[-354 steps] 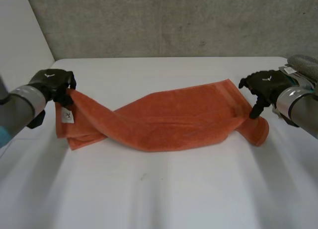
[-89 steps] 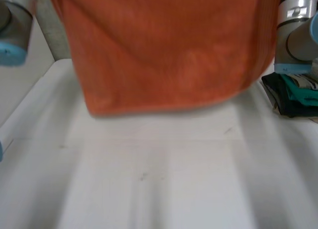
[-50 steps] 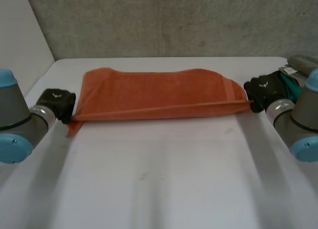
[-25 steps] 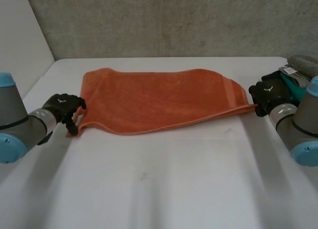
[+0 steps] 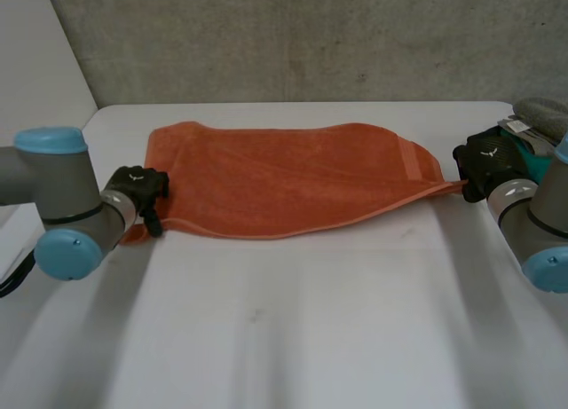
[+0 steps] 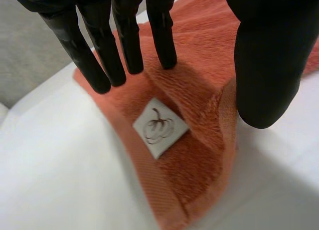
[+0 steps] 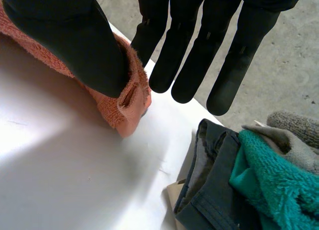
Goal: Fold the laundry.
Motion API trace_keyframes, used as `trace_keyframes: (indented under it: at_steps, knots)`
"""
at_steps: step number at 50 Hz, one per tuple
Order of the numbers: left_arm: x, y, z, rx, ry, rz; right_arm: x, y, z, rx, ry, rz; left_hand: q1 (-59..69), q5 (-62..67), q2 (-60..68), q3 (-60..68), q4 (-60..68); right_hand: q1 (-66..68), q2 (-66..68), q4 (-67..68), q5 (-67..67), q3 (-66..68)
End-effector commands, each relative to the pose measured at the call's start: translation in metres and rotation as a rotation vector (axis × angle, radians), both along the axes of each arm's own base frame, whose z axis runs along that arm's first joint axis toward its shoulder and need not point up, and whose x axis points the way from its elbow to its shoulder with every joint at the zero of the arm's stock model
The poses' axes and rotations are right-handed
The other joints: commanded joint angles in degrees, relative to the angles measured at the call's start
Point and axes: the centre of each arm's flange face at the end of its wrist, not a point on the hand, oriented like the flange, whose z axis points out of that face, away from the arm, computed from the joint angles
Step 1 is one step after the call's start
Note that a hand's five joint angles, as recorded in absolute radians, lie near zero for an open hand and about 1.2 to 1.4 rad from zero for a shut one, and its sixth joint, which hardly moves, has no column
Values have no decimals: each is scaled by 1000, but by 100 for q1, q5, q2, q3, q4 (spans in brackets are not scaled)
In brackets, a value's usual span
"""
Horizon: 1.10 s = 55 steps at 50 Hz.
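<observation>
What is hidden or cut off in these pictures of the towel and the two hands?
Head view: the clothes pile runs past the picture's edge, so its extent is unknown.
Head view: the left hand covers part of the orange towel's near corner.
Right wrist view: the thumb of the right hand covers the towel corner that it pinches.
Head view: the towel's top layer hides anything beneath.

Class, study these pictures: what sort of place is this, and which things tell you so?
Probably a robotics lab, not a home: two robot arms work at a white table against a concrete wall, with an orange towel spread out and a pile of clothes waiting.
</observation>
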Motion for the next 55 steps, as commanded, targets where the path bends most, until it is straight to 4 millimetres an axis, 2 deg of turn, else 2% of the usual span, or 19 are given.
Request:
trace_keyframes:
  at_steps: [1, 6, 9, 11, 14, 18, 20, 26, 30, 31, 35, 36, 42, 49, 50, 55]
  knots:
    - [5, -10, 5, -62, -28, 53, -2, 1, 2, -3, 2, -3, 1020, 1069, 1087, 1093, 1074, 1529, 1278, 1144, 1236, 1180]
    - [9, -14, 5, -105, -66, 43, -2, 1, 5, -4, 3, -3, 1456, 1505, 1523, 1529, 1510, 1529, 1278, 1144, 1236, 1180]
    - [14, -14, 5, -123, -117, 30, -4, 2, 8, 1, 6, -5, 2931, 2981, 2999, 3005, 2985, 1529, 1278, 1144, 1236, 1180]
    - [18, -13, 6, -123, -155, 15, -4, 4, 10, 7, 11, 0, 4827, 4876, 4894, 4900, 4881, 1529, 1278, 1144, 1236, 1180]
    - [20, -9, 11, -126, -186, -10, -3, 8, 13, 21, 23, 14, 4837, 4886, 4904, 4910, 4891, 1529, 1278, 1144, 1236, 1180]
    - [21, 3, 29, -138, -210, -80, -3, 17, 17, 59, 92, 61, 4837, 4886, 4904, 4910, 4891, 1529, 1278, 1144, 1236, 1180]
    - [23, 14, 39, -130, -222, -142, -7, 22, 23, 82, 156, 93, 4837, 4886, 4904, 4910, 4891, 1529, 1278, 1144, 1236, 1180]
    - [37, 53, 47, -22, -307, -240, -20, 41, 32, 185, 322, 182, 4837, 4886, 4904, 4910, 4891, 1529, 1278, 1144, 1236, 1180]
    - [47, 96, 39, 182, -428, -331, -31, 66, 31, 341, 450, 258, 4837, 4886, 4904, 4910, 4891, 1529, 1278, 1144, 1236, 1180]
    - [50, 115, 34, 284, -476, -390, -36, 77, 28, 415, 498, 295, 4837, 4886, 4904, 4910, 4891, 1529, 1278, 1144, 1236, 1180]
    - [54, 147, 28, 457, -544, -518, -42, 93, 24, 509, 589, 383, 4837, 4886, 4904, 4910, 4891, 1529, 1278, 1144, 1236, 1180]
    - [54, 147, 28, 452, -552, -526, -42, 92, 24, 498, 601, 385, 4837, 4886, 4904, 4910, 4891, 1529, 1278, 1144, 1236, 1180]
    - [41, 118, 39, 285, -536, -452, -35, 74, 18, 412, 552, 328, 4837, 4886, 4904, 4910, 4891, 1529, 1278, 1144, 1236, 1180]
    - [11, 62, 59, 47, -429, -342, -27, 41, 14, 311, 439, 182, 4837, 4886, 4904, 4910, 4891, 1529, 1278, 1144, 1236, 1180]
    - [4, 48, 62, -14, -411, -323, -26, 31, 15, 275, 411, 150, 4837, 4886, 4904, 4910, 4891, 1529, 1278, 1144, 1236, 1180]
    - [-10, 9, 65, -149, -379, -254, -19, -2, 17, 149, 321, 77, 4837, 4886, 4904, 4910, 4891, 1529, 1278, 1144, 1236, 1180]
